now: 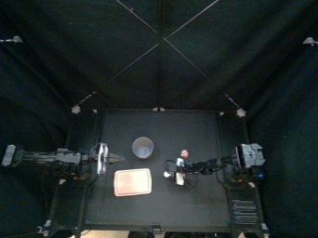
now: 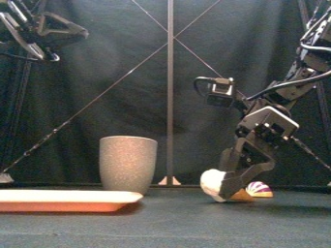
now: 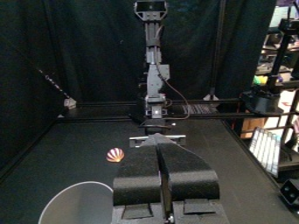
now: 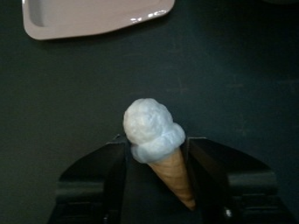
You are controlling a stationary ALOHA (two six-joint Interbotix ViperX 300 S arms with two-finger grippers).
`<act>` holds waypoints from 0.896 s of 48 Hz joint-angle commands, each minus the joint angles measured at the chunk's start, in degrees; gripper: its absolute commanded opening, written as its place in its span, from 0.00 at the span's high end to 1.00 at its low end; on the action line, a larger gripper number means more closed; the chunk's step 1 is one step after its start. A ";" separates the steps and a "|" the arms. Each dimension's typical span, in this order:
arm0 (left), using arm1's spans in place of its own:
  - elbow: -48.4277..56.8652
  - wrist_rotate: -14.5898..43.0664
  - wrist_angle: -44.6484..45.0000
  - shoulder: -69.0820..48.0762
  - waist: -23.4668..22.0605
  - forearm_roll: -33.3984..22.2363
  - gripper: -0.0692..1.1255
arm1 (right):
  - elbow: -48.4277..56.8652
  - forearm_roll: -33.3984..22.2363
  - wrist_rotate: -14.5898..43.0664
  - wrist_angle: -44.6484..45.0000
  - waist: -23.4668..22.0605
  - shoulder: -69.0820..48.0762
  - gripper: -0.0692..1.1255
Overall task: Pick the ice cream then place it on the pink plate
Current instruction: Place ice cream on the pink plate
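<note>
My right claw (image 4: 162,162) open, about to grip ice cream (image 4: 152,131) by cone. Lift clear of bench (image 4: 233,79), squeeze steady, carry ahead to pink plate (image 4: 93,19), lower gently. Idle left claw (image 3: 163,171) closed.

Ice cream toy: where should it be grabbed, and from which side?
Probably across the cone of the ice cream, just below the scoop, coming from above. It seems to lie flat, so its narrow sides are exposed; the right gripper straddles it there.

From the front, the right end effector (image 2: 237,187) partly hides the ice cream (image 2: 215,180).
</note>
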 commanded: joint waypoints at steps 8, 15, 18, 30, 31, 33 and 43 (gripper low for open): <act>-0.79 0.09 -0.09 0.18 0.18 0.09 0.97 | -6.06 -0.35 0.00 1.58 -0.09 -1.23 0.51; -0.79 0.09 -0.09 0.26 0.09 0.09 0.97 | -14.77 -1.76 -0.35 4.31 2.11 -0.62 0.51; -0.79 0.09 -0.09 0.26 0.09 0.18 0.97 | -18.63 -3.16 -0.79 4.83 3.08 0.44 0.51; -0.62 0.09 -0.09 0.18 0.18 0.09 0.97 | -34.19 -12.66 0.00 5.89 5.27 11.60 0.51; -0.62 0.09 -0.09 0.18 0.18 0.09 0.97 | -35.33 -13.10 0.00 6.06 5.36 12.57 0.50; -0.62 0.09 0.00 0.09 0.18 0.09 0.97 | -37.62 -13.80 0.09 6.68 5.27 14.41 0.50; -0.53 0.09 -0.09 -0.18 0.18 0.09 0.97 | -46.49 -13.97 -0.09 11.87 4.92 20.92 0.36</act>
